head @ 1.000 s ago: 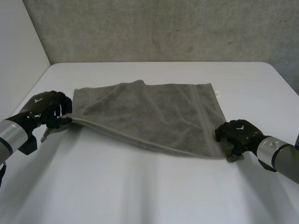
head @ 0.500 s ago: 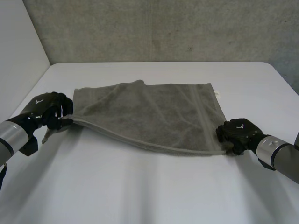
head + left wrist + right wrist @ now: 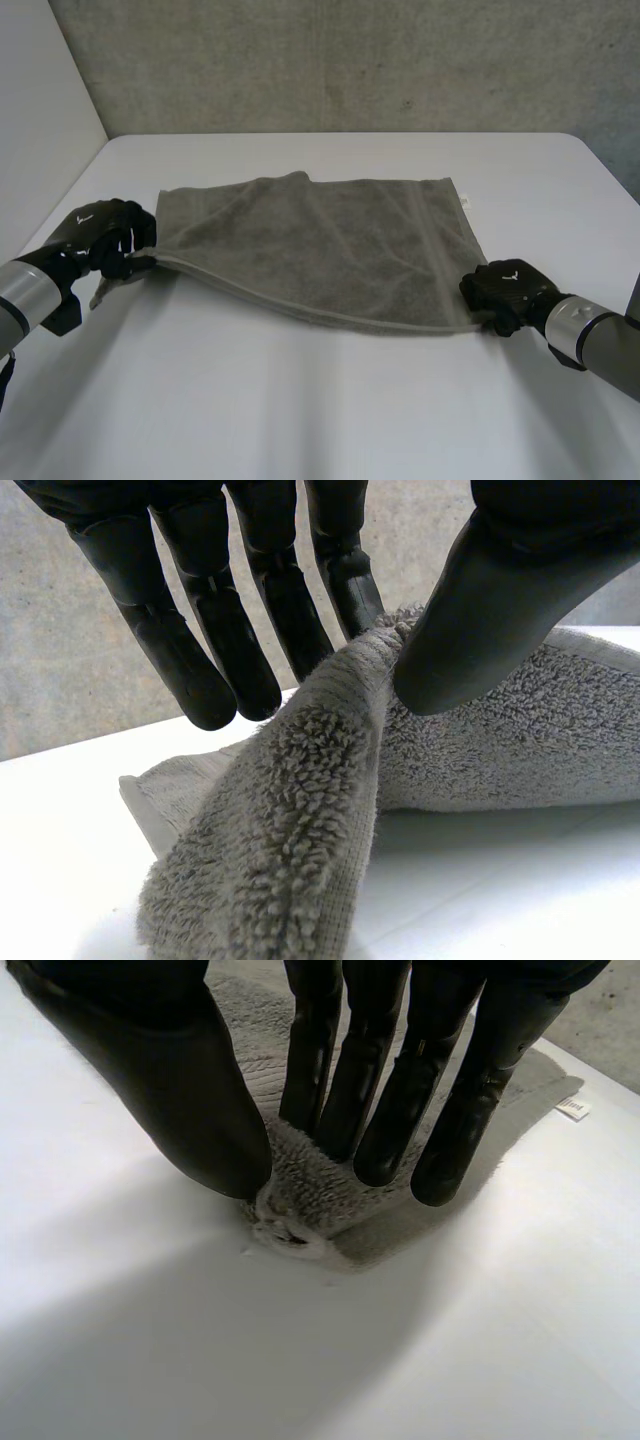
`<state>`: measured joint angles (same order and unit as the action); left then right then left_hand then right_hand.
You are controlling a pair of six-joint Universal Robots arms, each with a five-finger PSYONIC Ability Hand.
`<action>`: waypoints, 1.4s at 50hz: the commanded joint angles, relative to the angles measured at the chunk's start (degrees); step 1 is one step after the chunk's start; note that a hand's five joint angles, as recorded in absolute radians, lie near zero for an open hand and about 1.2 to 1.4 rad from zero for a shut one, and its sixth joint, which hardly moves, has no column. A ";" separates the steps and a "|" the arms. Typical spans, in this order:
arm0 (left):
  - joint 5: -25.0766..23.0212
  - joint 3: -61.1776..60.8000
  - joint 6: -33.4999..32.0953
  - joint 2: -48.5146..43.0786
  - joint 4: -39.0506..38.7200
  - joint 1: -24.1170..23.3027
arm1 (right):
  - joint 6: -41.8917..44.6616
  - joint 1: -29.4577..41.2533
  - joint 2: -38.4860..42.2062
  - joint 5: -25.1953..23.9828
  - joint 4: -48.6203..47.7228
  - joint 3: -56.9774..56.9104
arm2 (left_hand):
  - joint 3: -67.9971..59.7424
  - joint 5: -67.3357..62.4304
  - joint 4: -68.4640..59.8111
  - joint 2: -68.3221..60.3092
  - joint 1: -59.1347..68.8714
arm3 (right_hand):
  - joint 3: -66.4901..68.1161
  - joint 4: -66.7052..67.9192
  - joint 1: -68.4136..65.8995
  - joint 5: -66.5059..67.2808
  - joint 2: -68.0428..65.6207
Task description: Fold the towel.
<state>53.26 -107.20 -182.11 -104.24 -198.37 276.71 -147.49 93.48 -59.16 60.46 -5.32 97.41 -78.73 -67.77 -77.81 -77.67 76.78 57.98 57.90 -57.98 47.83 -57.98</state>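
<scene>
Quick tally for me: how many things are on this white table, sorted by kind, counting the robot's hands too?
Towels: 1, the grey towel.
Robot hands: 2, the left hand and the right hand, each pinching a near corner of the towel.
Total: 3.

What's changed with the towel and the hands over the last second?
The right hand has edged nearer the robot, and the towel corner tip that stuck out past it is now drawn in under it. The left hand still pinches the other near corner; the far edge stays on the table.
</scene>
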 commanded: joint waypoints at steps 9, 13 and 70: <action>0.18 1.20 2.72 0.09 1.14 0.49 | -0.25 2.41 -1.49 -0.43 0.23 2.17 | -1.27 -2.23 -2.19 -2.33 3.22 | -4.16 -4.08 4.16 -4.01 4.16; 0.18 2.08 5.62 0.09 1.93 0.84 | -0.25 3.03 -1.49 -0.43 0.23 2.17 | -1.27 -2.23 -2.19 -2.33 3.22 | -4.50 -4.41 4.50 -4.35 4.50; -7.73 -6.16 -3.58 18.09 14.75 3.38 | -4.67 -13.57 -26.00 -15.10 28.42 -8.02 | -1.27 -2.23 -2.19 -2.33 3.22 | 22.02 22.10 -22.02 22.17 -22.02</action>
<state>47.88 -109.35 -179.05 -91.61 -186.99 277.59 -156.79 83.90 -82.32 47.21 17.02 89.60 -78.76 -67.78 -77.81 -77.67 76.78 76.48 76.48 -74.87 66.55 -74.78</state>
